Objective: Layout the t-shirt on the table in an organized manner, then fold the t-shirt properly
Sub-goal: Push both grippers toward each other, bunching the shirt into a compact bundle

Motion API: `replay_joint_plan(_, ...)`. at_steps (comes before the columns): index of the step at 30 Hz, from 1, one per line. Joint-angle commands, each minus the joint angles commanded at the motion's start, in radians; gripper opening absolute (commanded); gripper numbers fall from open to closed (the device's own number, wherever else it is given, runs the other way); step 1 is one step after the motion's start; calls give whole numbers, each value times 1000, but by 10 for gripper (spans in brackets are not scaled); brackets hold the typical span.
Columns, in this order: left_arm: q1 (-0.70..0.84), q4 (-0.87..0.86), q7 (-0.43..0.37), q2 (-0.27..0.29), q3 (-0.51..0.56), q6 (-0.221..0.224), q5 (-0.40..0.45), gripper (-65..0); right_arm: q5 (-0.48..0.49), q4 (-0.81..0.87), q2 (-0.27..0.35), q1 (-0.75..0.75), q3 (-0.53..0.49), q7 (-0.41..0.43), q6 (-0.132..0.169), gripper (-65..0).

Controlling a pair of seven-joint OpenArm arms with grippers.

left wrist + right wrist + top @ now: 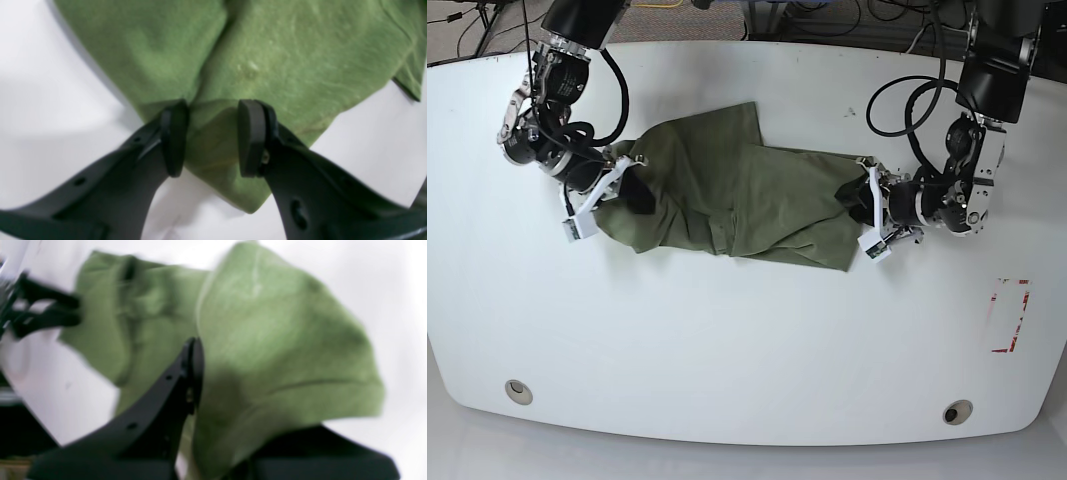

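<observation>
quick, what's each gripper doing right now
Left gripper: open, its pads astride a corner of the t-shirt, not clamped.
Right gripper: cloth draped over it; open or shut cannot be told.

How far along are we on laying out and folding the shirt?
Still in the layout stage. The t-shirt lies bunched and wrinkled across the table, with no neat folds visible. Both arms are at opposite ends: the left gripper has its fingers open around a corner, while the right gripper sits in the cloth, grip unclear. Flattening and every fold remain.
</observation>
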Motion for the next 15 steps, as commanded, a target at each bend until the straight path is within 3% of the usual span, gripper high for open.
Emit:
replay_joint_plan(8,0,0,32,80,-3,0,-2,-411,-8,72,-64,26,-140,3,0,-650)
replay_joint_plan(15,0,2,40,120,-2,0,-2,-411,-9,68,-68,38,-204,49,0,-650)
